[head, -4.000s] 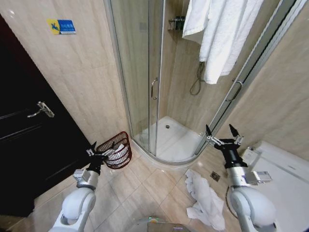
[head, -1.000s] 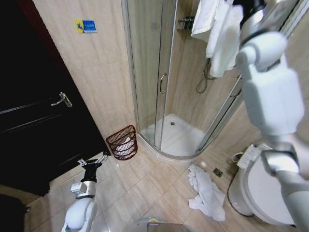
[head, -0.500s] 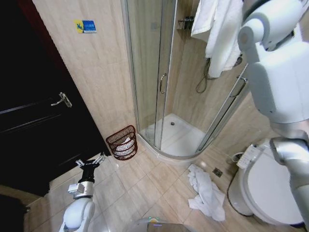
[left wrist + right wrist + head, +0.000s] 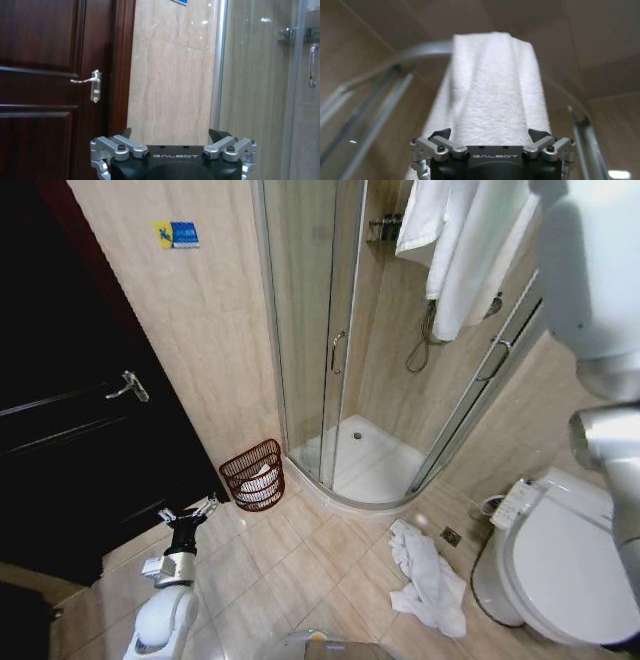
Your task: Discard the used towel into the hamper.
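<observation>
While the left tool hangs low with jaws spread wide, the small round reddish-brown wire hamper sits at its one o'clock, and the right tool gapes wide beneath the hanging white towel.

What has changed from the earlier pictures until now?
The right arm rose toward the hanging towel; the right claw now faces it, open, nothing grasped. The head camera also shifted. The left claw stays low and open. Hamper and floor towel lie untouched.
</observation>
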Available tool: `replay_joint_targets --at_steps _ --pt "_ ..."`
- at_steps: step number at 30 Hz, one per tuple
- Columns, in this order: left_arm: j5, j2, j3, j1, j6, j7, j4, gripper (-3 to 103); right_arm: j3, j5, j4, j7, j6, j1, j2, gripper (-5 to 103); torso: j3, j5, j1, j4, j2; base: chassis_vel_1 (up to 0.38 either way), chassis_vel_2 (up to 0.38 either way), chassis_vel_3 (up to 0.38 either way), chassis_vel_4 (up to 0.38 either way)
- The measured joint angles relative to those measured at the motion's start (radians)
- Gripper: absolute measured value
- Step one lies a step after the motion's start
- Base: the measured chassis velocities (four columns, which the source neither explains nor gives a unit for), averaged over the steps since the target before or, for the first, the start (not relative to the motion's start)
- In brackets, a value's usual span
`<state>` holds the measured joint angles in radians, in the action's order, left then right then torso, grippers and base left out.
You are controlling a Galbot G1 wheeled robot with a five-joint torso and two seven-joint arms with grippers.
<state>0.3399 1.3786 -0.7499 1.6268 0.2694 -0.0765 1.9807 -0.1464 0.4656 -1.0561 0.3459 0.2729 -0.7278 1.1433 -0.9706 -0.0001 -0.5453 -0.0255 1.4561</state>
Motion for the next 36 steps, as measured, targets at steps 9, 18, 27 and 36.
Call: replay_joint_targets --at_steps 9,18,27,36 --pt "0.015 -0.009 -0.005 -0.004 -0.011 0.003 0.020 100 -0.029 0.101 0.085 0.023 0.053 -0.057 0.020 102 0.000 0.0001 0.000 0.0000 0.000 0.000 0.000 0.000 0.000" --pt "0.013 -0.003 0.002 -0.007 -0.013 0.006 0.021 100 -0.064 0.159 0.028 0.028 0.043 -0.033 -0.002 78 0.000 0.0001 0.000 0.0000 0.000 0.000 0.000 0.000 0.000" --pt "0.011 -0.003 -0.001 -0.009 -0.012 0.007 0.021 100 -0.069 0.171 -0.039 0.035 0.038 0.027 -0.030 54 0.000 0.0001 0.000 0.0001 0.000 0.000 0.000 0.000 0.000" --pt "-0.007 -0.003 -0.004 -0.001 -0.003 0.008 0.028 100 -0.060 0.166 -0.074 0.035 0.037 0.065 -0.049 30 0.000 0.0001 0.000 0.0000 0.000 0.000 0.000 0.000 0.000"
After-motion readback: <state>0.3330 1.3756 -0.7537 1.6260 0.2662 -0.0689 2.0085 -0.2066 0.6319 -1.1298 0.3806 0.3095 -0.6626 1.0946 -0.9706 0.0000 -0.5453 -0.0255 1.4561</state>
